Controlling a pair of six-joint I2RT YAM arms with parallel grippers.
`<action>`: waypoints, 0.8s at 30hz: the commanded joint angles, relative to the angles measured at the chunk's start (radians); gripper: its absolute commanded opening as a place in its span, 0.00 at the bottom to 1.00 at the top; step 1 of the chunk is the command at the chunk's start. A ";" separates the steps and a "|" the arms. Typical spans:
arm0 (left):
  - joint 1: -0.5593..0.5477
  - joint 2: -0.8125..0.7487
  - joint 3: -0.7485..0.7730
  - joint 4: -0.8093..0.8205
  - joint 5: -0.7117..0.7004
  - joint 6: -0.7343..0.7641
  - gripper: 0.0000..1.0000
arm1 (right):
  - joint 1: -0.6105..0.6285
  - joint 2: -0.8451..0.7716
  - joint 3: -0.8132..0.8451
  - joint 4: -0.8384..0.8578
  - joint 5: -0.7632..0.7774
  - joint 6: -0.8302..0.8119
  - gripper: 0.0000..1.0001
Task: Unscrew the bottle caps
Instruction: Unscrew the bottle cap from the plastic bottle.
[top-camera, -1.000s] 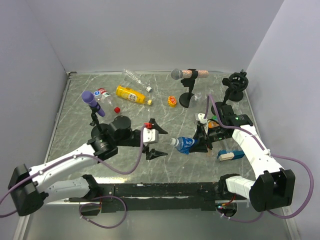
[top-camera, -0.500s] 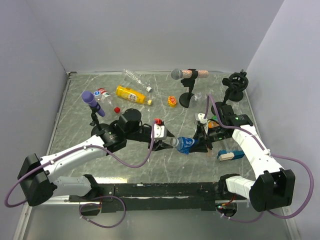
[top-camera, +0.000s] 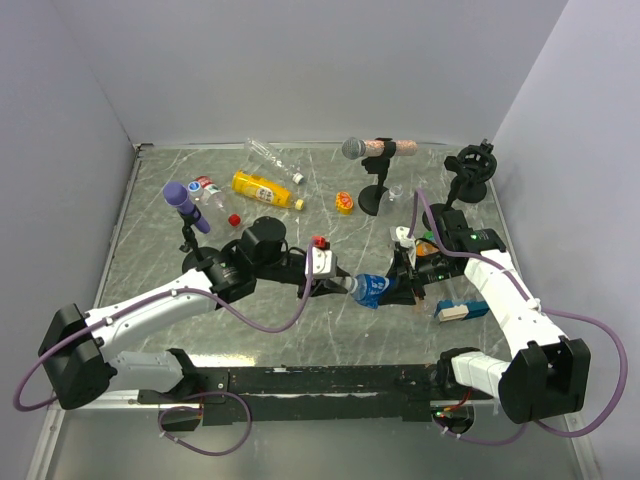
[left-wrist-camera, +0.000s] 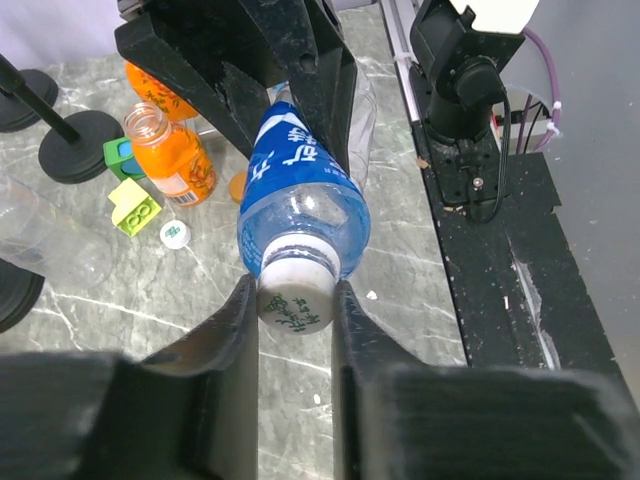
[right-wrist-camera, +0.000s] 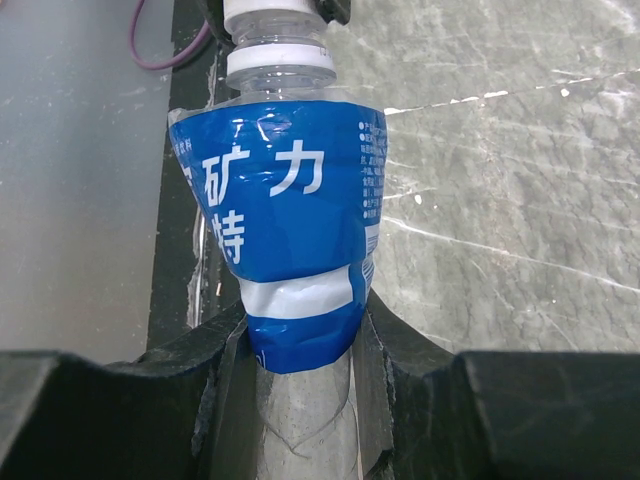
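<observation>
I am looking first at the far left of the table (top-camera: 145, 235), where a purple-headed microphone (top-camera: 180, 197) is standing on its stand. A clear bottle (top-camera: 207, 192) is lying just beside it, and a red cap (top-camera: 233, 219) is sitting on the bottle's end. Further back, a yellow bottle (top-camera: 266, 190) is lying on its side, and a grey-headed microphone (top-camera: 353, 149) is resting across its stand towards the back middle.

Moving right, my left gripper (top-camera: 338, 286) is reaching in towards the front middle of the table. Its jaws are pressing on the white cap (left-wrist-camera: 296, 296) from both sides. In the left wrist view the fingers (left-wrist-camera: 232, 330) are touching the cap's rim with no gap showing. The cap is sitting on the neck of the blue-labelled bottle (top-camera: 373, 290), which is lying roughly level between the two arms, its cap end pointing at the left arm.

My right gripper (top-camera: 402, 283) is gripping the other end. In the right wrist view its fingers (right-wrist-camera: 216, 360) are squeezing the bottle's lower body, and the label is buckling inward between them.

Beyond the held bottle, the left wrist camera is showing an orange bottle (left-wrist-camera: 170, 155) standing upright with its mouth open. A yellow-green block (left-wrist-camera: 134, 208) and a small loose cap (left-wrist-camera: 174, 234) are lying just beside it.
</observation>
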 joint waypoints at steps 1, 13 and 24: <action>-0.001 -0.006 0.042 0.019 0.021 -0.032 0.13 | 0.008 -0.005 -0.003 0.019 -0.022 -0.016 0.16; -0.001 0.029 0.119 -0.065 -0.048 -0.884 0.01 | 0.008 -0.007 -0.004 0.022 -0.019 -0.015 0.16; -0.001 0.011 0.125 -0.143 -0.203 -1.230 0.01 | 0.011 -0.011 -0.008 0.027 -0.016 -0.009 0.16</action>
